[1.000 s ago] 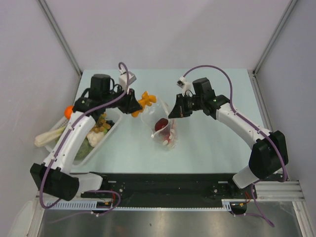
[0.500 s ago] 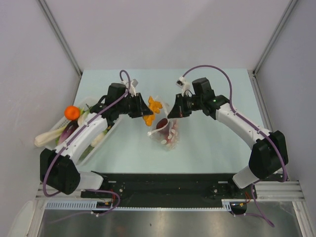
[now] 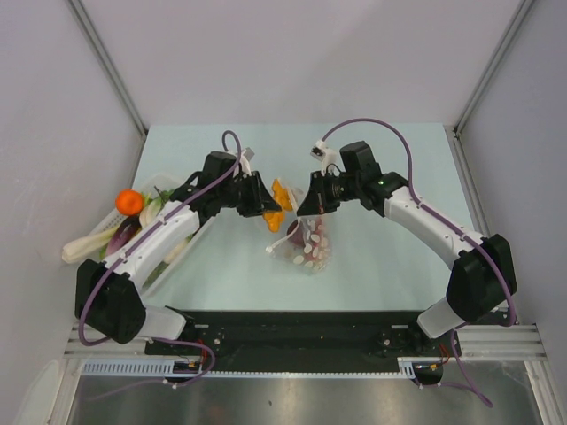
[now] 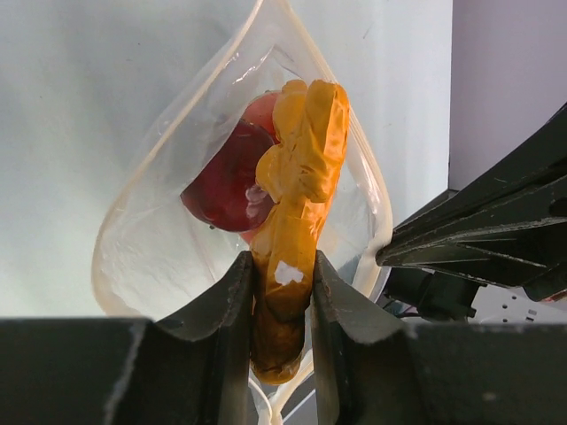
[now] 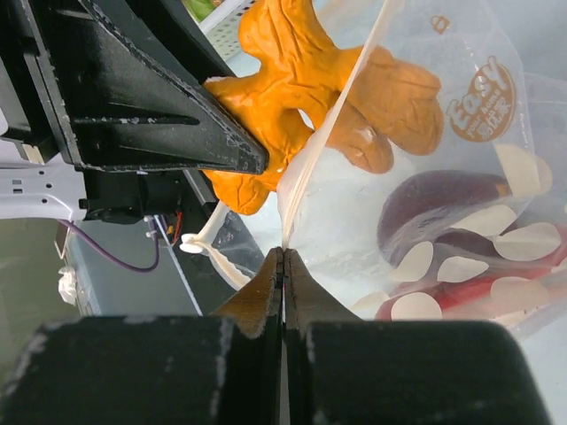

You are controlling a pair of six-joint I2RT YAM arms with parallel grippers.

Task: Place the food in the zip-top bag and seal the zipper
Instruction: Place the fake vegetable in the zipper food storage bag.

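Note:
My left gripper (image 3: 268,204) (image 4: 282,274) is shut on an orange toy food piece (image 4: 297,186) (image 3: 279,197) and holds it in the open mouth of the zip-top bag (image 3: 306,243) (image 4: 159,257). A dark red piece (image 4: 226,177) and other food lie inside the bag (image 5: 461,221). My right gripper (image 3: 304,205) (image 5: 283,257) is shut on the bag's whitish zipper edge (image 5: 306,177) and holds the mouth open. The orange piece (image 5: 292,97) shows half inside the bag in the right wrist view.
A white tray (image 3: 197,237) at the left holds more toy food, with an orange fruit (image 3: 129,202) and a pale long vegetable (image 3: 84,248) at its far side. Grey walls enclose the table; a black rail runs along the near edge.
My left gripper has lowered the orange piece from beside the bag into the bag's mouth. My right gripper has stayed in place and kept its hold on the bag's edge.

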